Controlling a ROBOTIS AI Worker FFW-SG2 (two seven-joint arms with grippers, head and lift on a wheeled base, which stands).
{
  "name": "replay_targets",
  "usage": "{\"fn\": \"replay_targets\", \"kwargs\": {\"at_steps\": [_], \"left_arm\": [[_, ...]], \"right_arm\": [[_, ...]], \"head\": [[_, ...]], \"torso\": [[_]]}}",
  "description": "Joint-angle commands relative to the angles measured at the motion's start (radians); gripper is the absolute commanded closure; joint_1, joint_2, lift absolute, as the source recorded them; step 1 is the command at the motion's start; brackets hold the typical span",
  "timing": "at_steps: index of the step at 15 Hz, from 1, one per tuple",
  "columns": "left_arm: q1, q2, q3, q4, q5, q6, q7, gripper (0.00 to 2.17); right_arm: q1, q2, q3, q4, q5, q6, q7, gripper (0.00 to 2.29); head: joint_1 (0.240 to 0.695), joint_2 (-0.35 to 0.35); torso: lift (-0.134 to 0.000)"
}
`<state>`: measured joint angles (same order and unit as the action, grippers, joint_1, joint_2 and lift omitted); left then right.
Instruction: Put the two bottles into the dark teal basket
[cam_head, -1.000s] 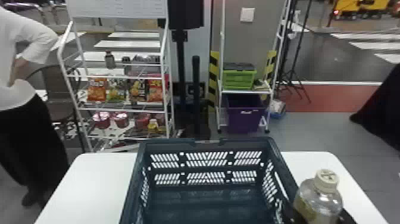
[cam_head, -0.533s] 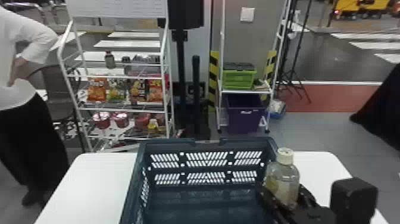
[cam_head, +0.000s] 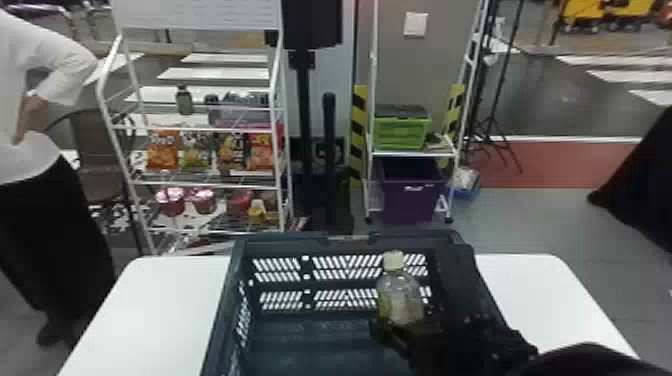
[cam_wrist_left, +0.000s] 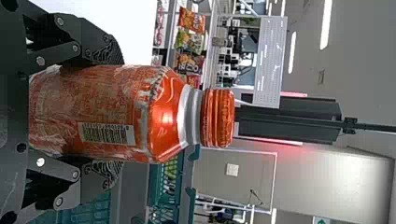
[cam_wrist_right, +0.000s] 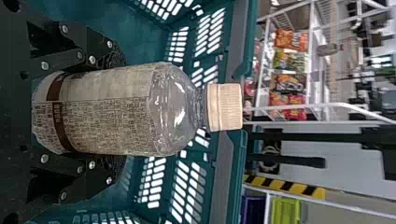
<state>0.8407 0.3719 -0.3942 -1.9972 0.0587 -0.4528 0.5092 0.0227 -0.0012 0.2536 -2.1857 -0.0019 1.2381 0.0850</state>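
Moved since the earlier frames: clear bottle (cam_head: 400, 300) and right gripper (cam_head: 406, 327), shifted leftward from the right rim to within the dark teal basket's (cam_head: 280, 237) opening. Right gripper: clamped on that bottle, cap up; contact with basket floor undetermined. Left gripper (cam_wrist_left: 112, 112): closed around one orange bottle (cam_wrist_left: 163, 116), upright, basket beyond.

Orange bottle (cam_wrist_left: 107, 112) with silver neck, cream-capped clear bottle (cam_head: 400, 297), dark teal slotted basket (cam_head: 300, 345)
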Motion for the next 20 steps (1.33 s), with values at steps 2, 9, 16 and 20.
{"fn": "replay_targets", "kwargs": {"at_steps": [2, 9, 16, 20], "left_arm": [[-0.006, -0.001, 0.002, 0.009, 0.009, 0.004, 0.0, 2.15], [-0.011, -0.007, 0.003, 0.023, 0.013, 0.004, 0.0, 2.15], [-0.011, -0.01, 0.003, 0.021, 0.013, 0.001, 0.0, 2.15], [-0.008, -0.008, 0.003, 0.021, 0.012, -0.002, 0.0, 2.15]], "right_arm": [[-0.138, 0.002, 0.036, 0.123, -0.049, 0.142, -0.027, 2.13], [-0.283, 0.002, 0.061, 0.305, -0.102, 0.28, -0.033, 2.12], [-0.3, 0.002, 0.061, 0.32, -0.133, 0.329, -0.033, 0.0], [-0.273, 0.002, 0.059, 0.261, -0.135, 0.28, -0.031, 0.01]], "head": [[0.499, 0.0], [0.499, 0.0], [0.499, 0.0], [0.499, 0.0]], "torso": [[0.0], [0.0], [0.0], [0.0]]}}
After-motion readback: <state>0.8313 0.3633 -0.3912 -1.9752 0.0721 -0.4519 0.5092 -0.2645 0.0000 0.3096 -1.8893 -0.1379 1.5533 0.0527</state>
